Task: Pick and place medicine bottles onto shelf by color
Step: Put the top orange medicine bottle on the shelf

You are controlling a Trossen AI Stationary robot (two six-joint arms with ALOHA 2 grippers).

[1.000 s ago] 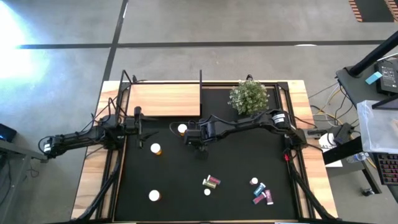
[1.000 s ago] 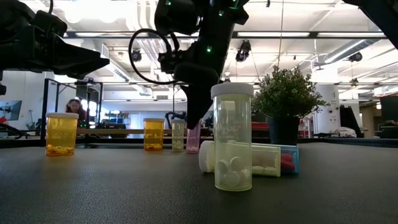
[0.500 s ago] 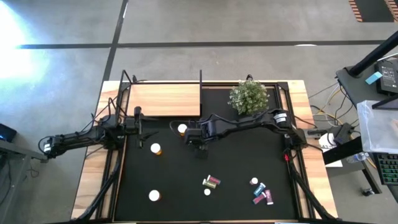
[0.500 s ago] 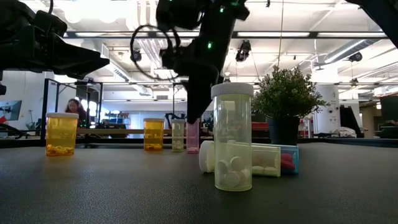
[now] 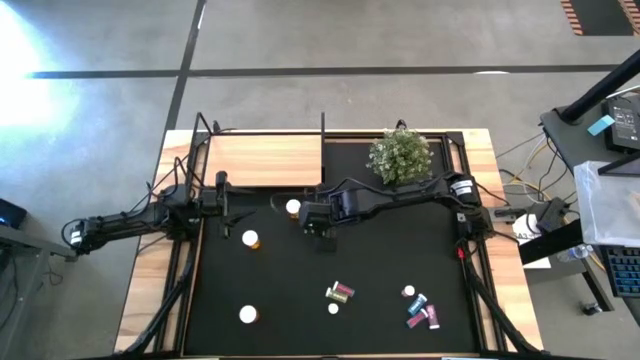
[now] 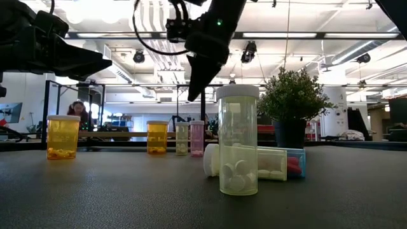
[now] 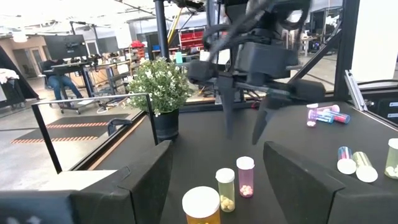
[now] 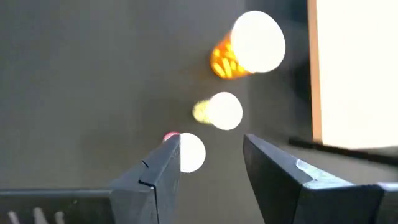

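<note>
A pink medicine bottle [image 6: 197,138] with a white cap stands upright on the black mat. A yellowish bottle [image 6: 182,138] and an orange one [image 6: 157,137] stand beside it. My right gripper [image 7: 242,135] hangs open above the pink bottle [image 7: 245,176] and touches nothing. From above, the pink bottle's cap [image 8: 189,151] shows just below one finger. The light-wood shelf [image 5: 265,160] lies at the far left of the mat. My left gripper [image 5: 228,197] waits open at the mat's left edge, holding nothing. More bottles [image 5: 420,310] lie near the front right.
A green potted plant [image 5: 400,155] stands at the far edge, right of the shelf. A tall pale bottle [image 6: 238,140] stands close to the low camera, with others lying behind it [image 6: 267,162]. Another orange bottle [image 6: 63,137] stands to the left. Thin black posts rim the shelf.
My right gripper has let go of the pink bottle and risen straight up from it, rolling a little. The pink bottle stays standing on the mat beside the yellowish one.
</note>
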